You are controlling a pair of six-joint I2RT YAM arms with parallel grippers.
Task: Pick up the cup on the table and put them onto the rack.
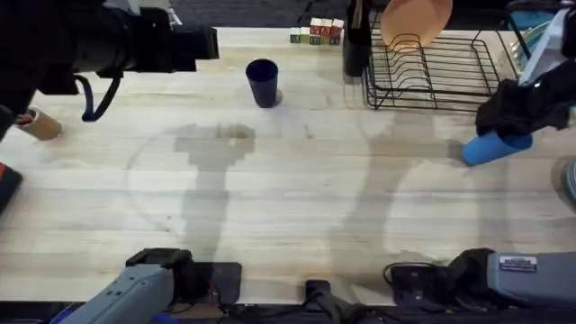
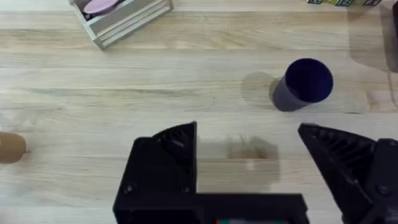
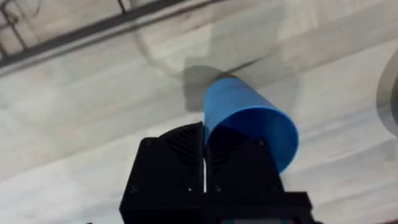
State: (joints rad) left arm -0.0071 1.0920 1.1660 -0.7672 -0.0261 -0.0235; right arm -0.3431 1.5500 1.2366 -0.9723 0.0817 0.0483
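A light blue cup [image 1: 493,148] hangs tilted on its side over the table, just in front of the right end of the black wire rack [image 1: 432,72]. My right gripper [image 1: 508,117] is shut on it. In the right wrist view the gripper [image 3: 204,134] pinches the blue cup [image 3: 249,115] at its rim, with the rack's wire [image 3: 93,28] beyond. A dark navy cup [image 1: 262,81] stands upright near the table's far edge. My left gripper [image 1: 202,43] hovers to its left, and in the left wrist view it [image 2: 247,130] is open and empty, with the navy cup [image 2: 303,84] ahead.
A peach plate [image 1: 414,22] leans in the rack. Small lettered blocks [image 1: 315,34] sit at the far edge. A brown cylinder [image 1: 38,124] stands at the left. A grey slatted tray [image 2: 121,15] holds something pink. A grey round object [image 1: 569,180] is at the right edge.
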